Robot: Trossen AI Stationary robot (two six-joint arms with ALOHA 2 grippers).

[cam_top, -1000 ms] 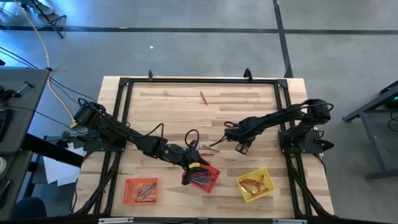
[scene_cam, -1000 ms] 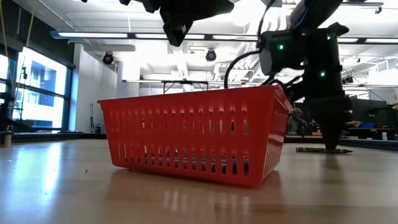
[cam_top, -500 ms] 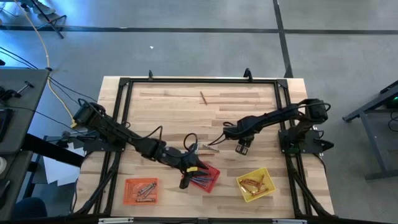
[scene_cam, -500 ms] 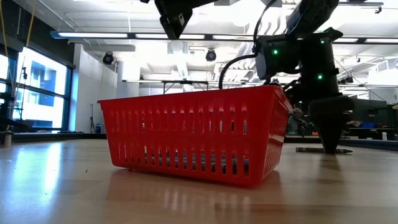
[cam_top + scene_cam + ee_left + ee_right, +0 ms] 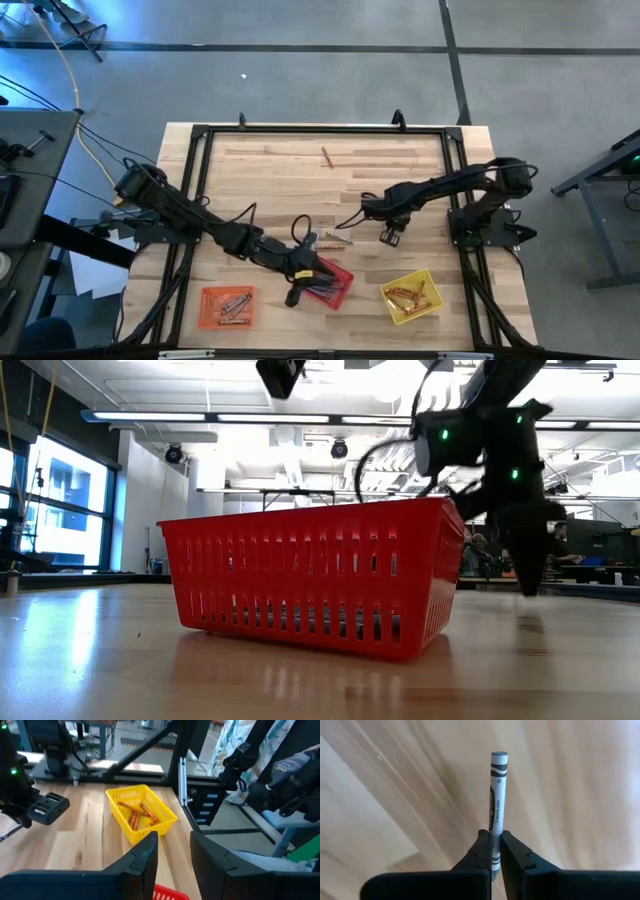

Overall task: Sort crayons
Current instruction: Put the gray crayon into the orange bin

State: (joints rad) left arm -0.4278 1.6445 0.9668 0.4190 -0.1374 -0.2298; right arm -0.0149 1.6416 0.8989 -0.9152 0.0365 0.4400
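Right fingers: just closed from partly open, now clamped on a grey crayon that juts out beyond their tips.
Meaning: pick secured; carry to its basket is next.
Left fingers: apart, empty, above the red basket.

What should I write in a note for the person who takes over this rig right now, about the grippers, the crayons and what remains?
Right gripper: shut on a grey crayon, at mid-table, right of centre.
Left gripper: open and empty, over the left edge of the red basket.
Done: crayons lie in the orange basket, the red basket and the yellow basket.
Left: bin the held grey crayon; collect the reddish crayon lying alone near the table's far edge.
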